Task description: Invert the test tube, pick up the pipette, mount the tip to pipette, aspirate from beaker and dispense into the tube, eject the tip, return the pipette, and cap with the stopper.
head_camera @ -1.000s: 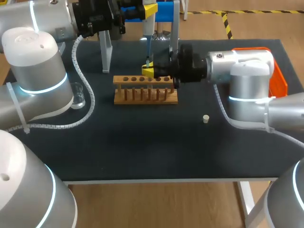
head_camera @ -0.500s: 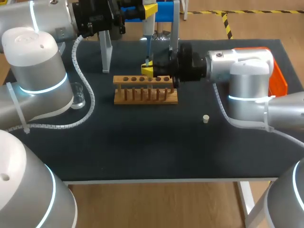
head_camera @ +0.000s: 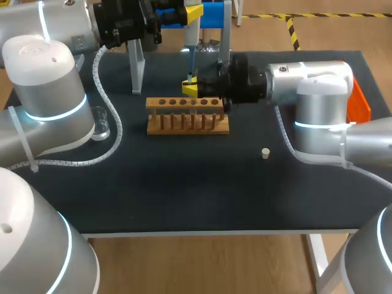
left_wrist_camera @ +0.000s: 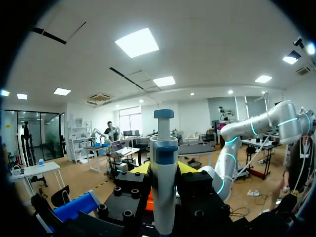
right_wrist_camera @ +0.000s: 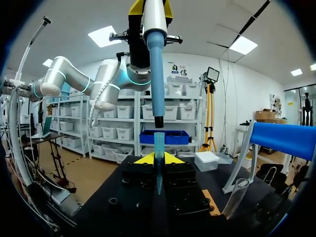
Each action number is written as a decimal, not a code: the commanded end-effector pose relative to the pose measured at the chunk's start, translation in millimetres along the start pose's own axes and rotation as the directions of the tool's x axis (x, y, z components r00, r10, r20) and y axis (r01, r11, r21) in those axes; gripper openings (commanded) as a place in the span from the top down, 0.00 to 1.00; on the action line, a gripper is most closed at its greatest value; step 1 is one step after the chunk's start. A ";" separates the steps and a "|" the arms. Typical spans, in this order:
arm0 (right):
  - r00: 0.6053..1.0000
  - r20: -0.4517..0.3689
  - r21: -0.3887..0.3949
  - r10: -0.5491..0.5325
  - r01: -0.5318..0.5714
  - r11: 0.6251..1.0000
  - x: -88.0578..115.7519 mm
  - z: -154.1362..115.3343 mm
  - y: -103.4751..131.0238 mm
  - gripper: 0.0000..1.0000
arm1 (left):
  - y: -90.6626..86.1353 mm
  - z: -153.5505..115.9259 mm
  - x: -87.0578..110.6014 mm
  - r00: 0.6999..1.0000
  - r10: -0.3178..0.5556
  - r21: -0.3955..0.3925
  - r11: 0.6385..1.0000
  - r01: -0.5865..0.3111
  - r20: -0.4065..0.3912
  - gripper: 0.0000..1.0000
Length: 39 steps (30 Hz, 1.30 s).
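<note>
Your pipette tip (right_wrist_camera: 158, 148) stands upright, clamped between the right gripper (right_wrist_camera: 158, 160) fingers. A small gap separates its mouth from the pipette (right_wrist_camera: 155, 64) nozzle directly above, which your left gripper (left_wrist_camera: 163, 169) grips. The right arm reaches in level, its gripper above and just in front of the test tube rack (head_camera: 187, 116).

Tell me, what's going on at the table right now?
The left gripper holds the pipette upright, nozzle down, near the rack. The right gripper holds a tip upright just beneath the nozzle. A small gap shows between them, so the tip is not mounted yet. The beaker and stopper stand apart on the table.
</note>
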State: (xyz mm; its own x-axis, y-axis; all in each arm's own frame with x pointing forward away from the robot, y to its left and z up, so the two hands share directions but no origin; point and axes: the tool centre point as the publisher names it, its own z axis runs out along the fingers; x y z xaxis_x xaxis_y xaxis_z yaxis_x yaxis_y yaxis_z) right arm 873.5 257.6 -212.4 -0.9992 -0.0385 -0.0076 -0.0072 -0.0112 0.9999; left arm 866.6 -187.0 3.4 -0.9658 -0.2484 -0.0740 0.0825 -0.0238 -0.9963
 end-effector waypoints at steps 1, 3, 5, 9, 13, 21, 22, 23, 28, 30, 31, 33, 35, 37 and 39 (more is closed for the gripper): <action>1.000 0.002 0.001 -0.001 0.001 1.000 0.3 0.3 0.3 1.00 | 0.0 -0.3 -0.1 1.000 0.001 0.002 1.000 -0.001 0.000 1.00; 1.000 0.003 0.001 0.000 0.000 1.000 -0.1 0.4 0.5 1.00 | 0.0 -0.3 -0.1 1.000 0.001 0.002 1.000 -0.001 0.000 1.00; 1.000 0.004 0.001 0.000 0.000 1.000 -0.8 0.4 0.6 1.00 | 0.0 -0.3 -0.1 1.000 0.001 0.002 1.000 -0.001 0.000 1.00; 1.000 0.005 0.002 0.001 -0.001 1.000 -1.2 0.4 0.6 1.00 | 0.0 -0.3 -0.1 1.000 0.001 0.002 1.000 -0.001 0.000 1.00; 1.000 0.005 0.001 0.002 -0.002 1.000 -1.4 0.6 0.3 1.00 | 0.0 -0.3 -0.1 1.000 0.001 0.002 1.000 -0.001 0.000 1.00; 1.000 0.005 -0.001 0.001 -0.001 1.000 -1.8 0.9 0.4 1.00 | 0.0 -0.3 -0.1 1.000 0.001 0.002 1.000 -0.001 0.000 1.00; 1.000 0.006 -0.002 0.001 -0.001 1.000 -2.0 0.8 0.7 1.00 | 0.0 -0.3 -0.1 1.000 0.001 0.002 1.000 -0.001 0.000 1.00; 1.000 0.006 -0.002 0.000 0.000 1.000 -2.1 0.6 1.0 1.00 | 0.0 -0.3 -0.1 1.000 0.001 0.002 1.000 -0.001 0.000 1.00; 1.000 0.008 -0.003 -0.001 0.001 1.000 -2.6 0.1 1.7 1.00 | 0.0 -0.3 -0.1 1.000 0.001 0.002 1.000 -0.001 0.000 1.00; 1.000 0.008 -0.003 -0.001 0.001 1.000 -2.7 0.1 1.9 1.00 | 0.0 -0.3 -0.1 1.000 0.001 0.002 1.000 -0.001 0.000 1.00; 1.000 0.008 -0.003 -0.001 0.001 1.000 -2.8 0.1 2.0 1.00 | 0.0 -0.3 -0.1 1.000 0.001 0.002 1.000 -0.001 0.000 1.00; 1.000 0.007 -0.003 -0.002 0.002 1.000 -2.9 0.2 2.2 1.00 | 0.0 -0.3 -0.1 1.000 0.001 0.002 1.000 -0.001 0.000 1.00; 1.000 0.008 -0.003 -0.002 0.002 1.000 -3.1 0.3 2.6 1.00 | 0.0 -0.3 -0.1 1.000 0.001 0.002 1.000 -0.001 0.000 1.00; 1.000 0.008 -0.003 -0.003 0.003 1.000 -3.5 0.3 3.3 1.00 | 0.0 -0.3 -0.1 1.000 0.001 0.002 1.000 -0.001 0.000 1.00; 1.000 0.008 -0.003 -0.004 0.004 1.000 -3.7 0.3 3.7 1.00 | 0.0 -0.3 -0.1 1.000 0.001 0.002 1.000 -0.001 0.000 1.00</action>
State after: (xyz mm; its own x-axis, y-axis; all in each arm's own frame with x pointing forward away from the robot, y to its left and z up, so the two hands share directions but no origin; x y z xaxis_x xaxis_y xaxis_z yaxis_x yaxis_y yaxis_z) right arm 877.1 257.7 -209.0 -0.9994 -0.0316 -0.0109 -0.0104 -0.0153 0.9998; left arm 866.6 -187.0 3.4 -0.9658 -0.2484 -0.0740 0.0824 -0.0238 -0.9963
